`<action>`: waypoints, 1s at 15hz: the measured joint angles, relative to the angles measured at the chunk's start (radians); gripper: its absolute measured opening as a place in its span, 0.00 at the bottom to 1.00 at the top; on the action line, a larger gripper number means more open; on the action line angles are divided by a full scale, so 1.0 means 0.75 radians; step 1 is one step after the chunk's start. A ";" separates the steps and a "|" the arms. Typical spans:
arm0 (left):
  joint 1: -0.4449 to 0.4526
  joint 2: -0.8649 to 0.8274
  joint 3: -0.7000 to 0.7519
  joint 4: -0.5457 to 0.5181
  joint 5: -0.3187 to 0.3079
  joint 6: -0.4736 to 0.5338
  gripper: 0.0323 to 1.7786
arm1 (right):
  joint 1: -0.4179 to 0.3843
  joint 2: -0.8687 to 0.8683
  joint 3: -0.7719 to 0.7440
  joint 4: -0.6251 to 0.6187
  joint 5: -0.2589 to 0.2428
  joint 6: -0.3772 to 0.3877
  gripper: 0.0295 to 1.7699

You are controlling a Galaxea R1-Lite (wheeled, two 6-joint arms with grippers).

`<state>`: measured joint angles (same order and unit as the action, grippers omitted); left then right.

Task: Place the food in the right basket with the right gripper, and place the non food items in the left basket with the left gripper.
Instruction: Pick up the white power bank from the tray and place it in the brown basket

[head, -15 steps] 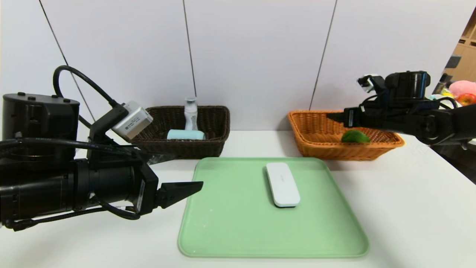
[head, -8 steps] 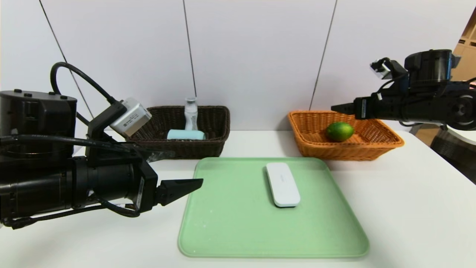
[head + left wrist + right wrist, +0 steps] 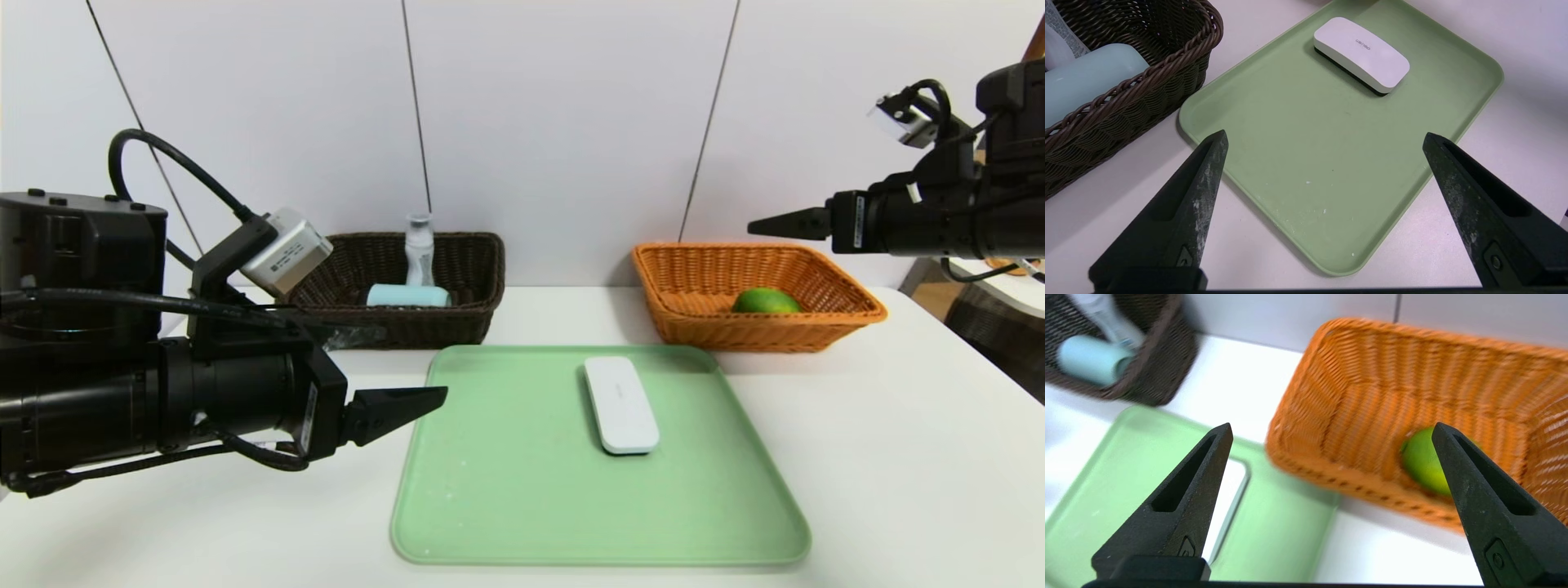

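The green lime (image 3: 765, 301) (image 3: 1423, 461) lies loose in the orange-tan right basket (image 3: 702, 322) (image 3: 1372, 396). My right gripper (image 3: 759, 227) (image 3: 1333, 425) hangs open and empty above that basket's right side. The dark brown left basket (image 3: 465, 269) (image 3: 1147, 94) holds an upright clear bottle (image 3: 419, 249) and a grey-blue cup (image 3: 408, 296) (image 3: 1090, 81) on its side. A flat white case (image 3: 620, 404) (image 3: 1361, 53) (image 3: 1227, 490) lies on the green tray (image 3: 506, 490) (image 3: 1274, 122). My left gripper (image 3: 433, 400) (image 3: 1326, 134) hovers open over the tray's near left corner, well short of the case.
Both baskets stand against the white back wall, with a strip of bare white table (image 3: 571, 314) between them. The table's right edge (image 3: 971, 359) runs diagonally just beyond the orange basket. My left arm's bulk covers the table's left part.
My right gripper has opened, risen and drawn back to the right from over the orange basket. The lime, let go, has rolled a little inside it. The left arm has barely moved.
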<state>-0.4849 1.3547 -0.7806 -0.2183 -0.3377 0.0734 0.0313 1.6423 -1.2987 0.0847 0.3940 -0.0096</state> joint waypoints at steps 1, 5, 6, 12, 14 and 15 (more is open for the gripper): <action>0.000 0.001 -0.003 -0.001 -0.003 -0.002 0.95 | 0.003 -0.039 0.034 0.013 0.011 0.001 0.95; -0.007 0.018 -0.040 -0.001 -0.053 -0.005 0.95 | 0.012 -0.180 0.194 0.049 0.059 -0.006 0.96; -0.022 0.025 -0.048 -0.001 -0.053 -0.006 0.95 | 0.013 -0.210 0.242 0.052 0.061 -0.009 0.96; -0.120 0.115 -0.104 -0.072 -0.055 -0.013 0.95 | 0.015 -0.382 0.437 0.085 0.072 -0.015 0.96; -0.138 0.154 -0.121 -0.106 -0.056 -0.011 0.95 | 0.015 -0.443 0.465 0.178 0.132 -0.033 0.96; -0.147 0.174 -0.128 -0.115 -0.056 -0.011 0.95 | 0.015 -0.470 0.476 0.229 0.160 -0.058 0.96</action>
<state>-0.5949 1.4849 -0.8768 -0.3049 -0.3794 0.0653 0.0423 1.2896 -0.9415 0.2564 0.5143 -0.0534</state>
